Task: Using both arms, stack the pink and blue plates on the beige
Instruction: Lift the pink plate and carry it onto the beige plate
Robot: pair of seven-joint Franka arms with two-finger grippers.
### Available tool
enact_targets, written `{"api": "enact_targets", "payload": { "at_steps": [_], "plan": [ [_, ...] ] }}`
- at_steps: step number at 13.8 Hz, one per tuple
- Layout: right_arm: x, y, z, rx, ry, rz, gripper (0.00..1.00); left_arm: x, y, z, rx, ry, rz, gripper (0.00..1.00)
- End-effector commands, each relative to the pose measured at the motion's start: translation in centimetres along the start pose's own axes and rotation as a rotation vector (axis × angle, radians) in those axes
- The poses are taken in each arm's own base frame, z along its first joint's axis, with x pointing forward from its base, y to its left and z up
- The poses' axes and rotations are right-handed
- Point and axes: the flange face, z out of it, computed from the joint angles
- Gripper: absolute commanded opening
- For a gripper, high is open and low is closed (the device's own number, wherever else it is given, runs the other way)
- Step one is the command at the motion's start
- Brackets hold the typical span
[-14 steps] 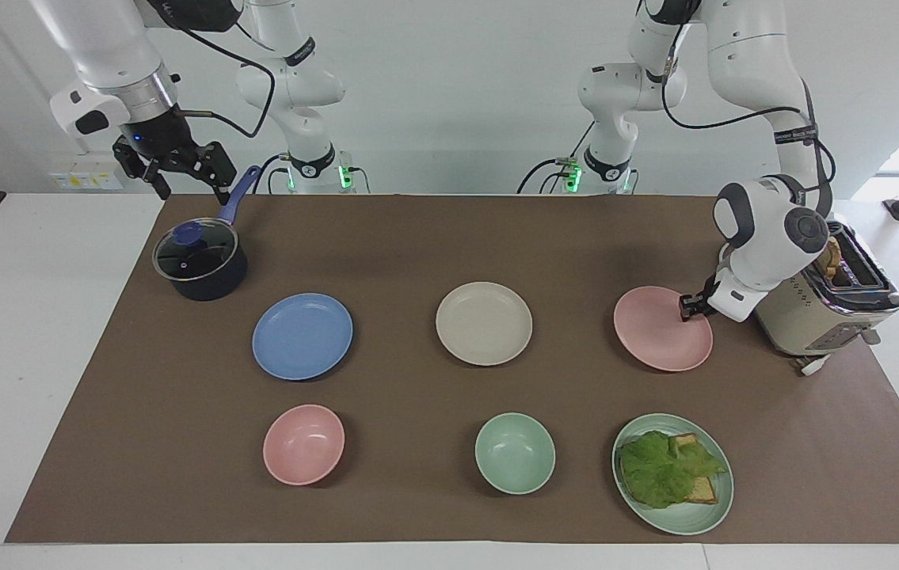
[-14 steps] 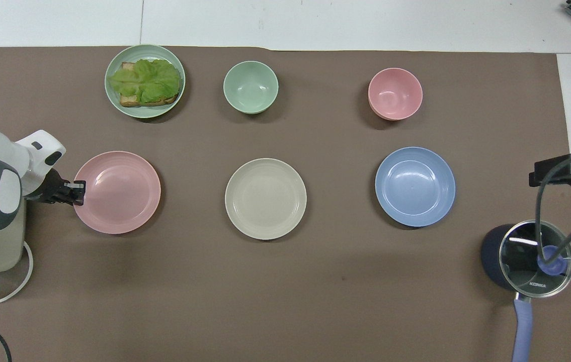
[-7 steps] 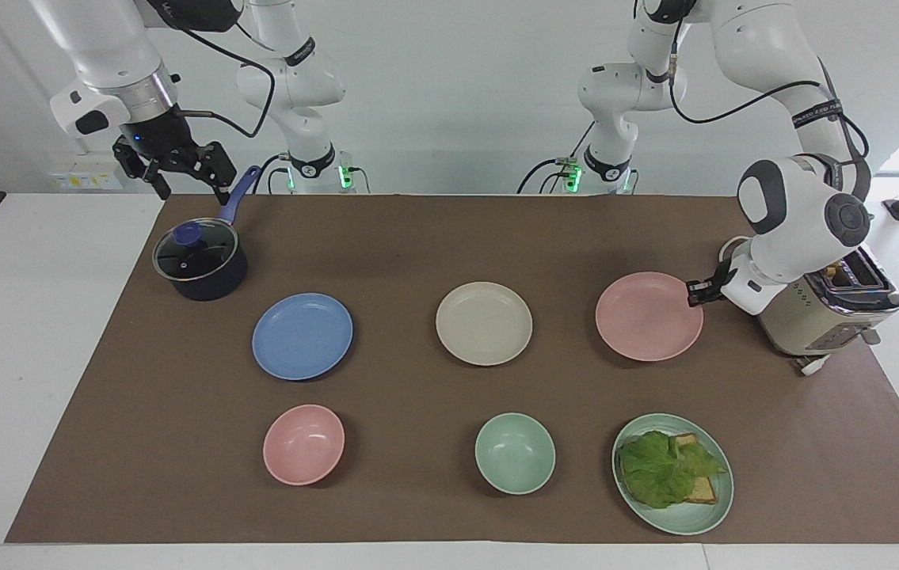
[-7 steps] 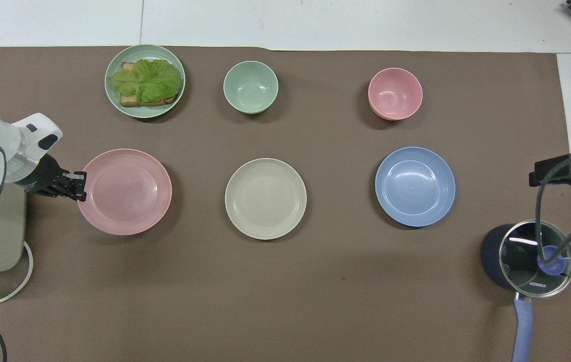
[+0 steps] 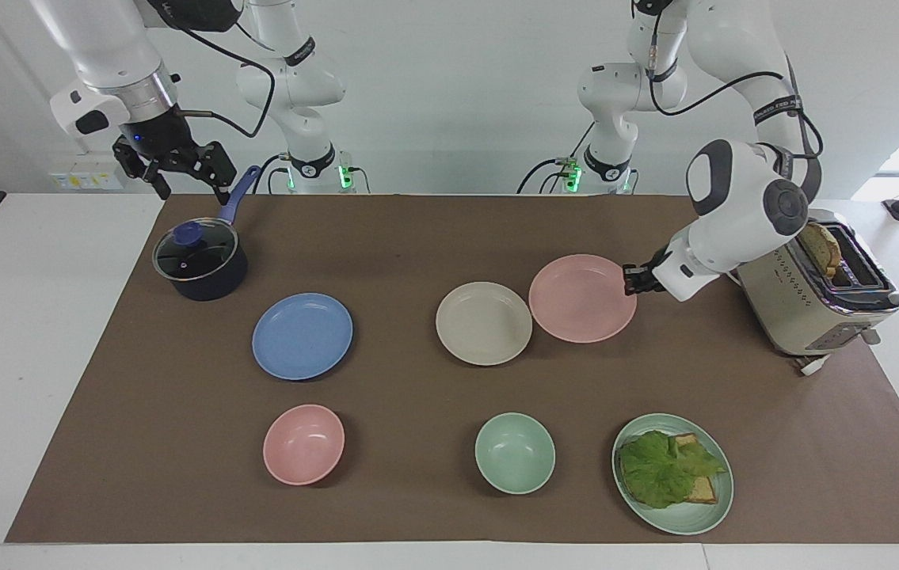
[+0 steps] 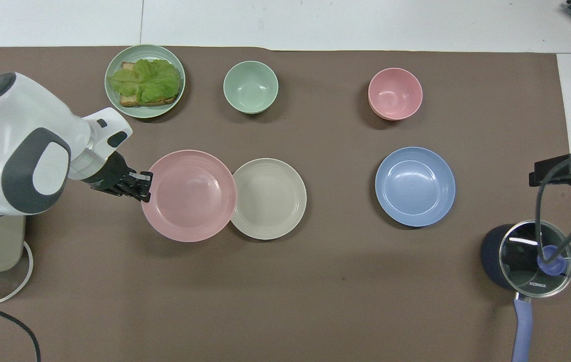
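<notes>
Pink plate (image 5: 581, 298) hangs lifted in the facing view, pinched at its rim by the left gripper (image 5: 630, 279), its edge overlapping the beige plate (image 5: 483, 323). Overhead, the blue plate (image 6: 415, 186) lies toward the right arm's end from the beige plate; the right gripper (image 5: 173, 168) waits spread near the saucepan (image 5: 199, 261).

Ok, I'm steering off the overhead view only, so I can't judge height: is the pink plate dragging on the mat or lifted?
Observer: Lifted. The left gripper holds the pink plate by its rim, clear of the mat, its edge just over the beige plate.
Operator: And the right gripper? I see a sliver.
Observer: The right gripper hangs open near the saucepan, waiting.
Operator: Anything in the toaster?
Observer: A bread slice stands in one slot.
</notes>
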Motion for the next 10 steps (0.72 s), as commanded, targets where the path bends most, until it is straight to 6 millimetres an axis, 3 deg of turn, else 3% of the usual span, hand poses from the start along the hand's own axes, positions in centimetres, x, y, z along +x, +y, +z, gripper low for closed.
{"api": "enact_targets", "payload": {
  "at_steps": [1, 4, 6, 10],
  "plan": [
    [-0.3, 0.2, -0.5, 0.008, 0.007, 0.02, 1.0, -1.2, 4.7, 1.0, -0.012, 0.026, -0.007, 0.0],
    [-0.4, 0.1, -0.5, 0.008, 0.006, 0.018, 1.0, -1.2, 9.4, 4.0, -0.046, 0.082, -0.035, 0.0],
    [-0.3, 0.2, -0.5, 0.008, 0.007, 0.02, 1.0, -0.9, 11.2, 6.6, -0.045, 0.1, -0.036, 0.0],
    [-0.4, 0.1, -0.5, 0.008, 0.006, 0.018, 1.0, -0.6, 12.8, 9.2, -0.041, 0.126, -0.036, 0.0]
  ]
}}
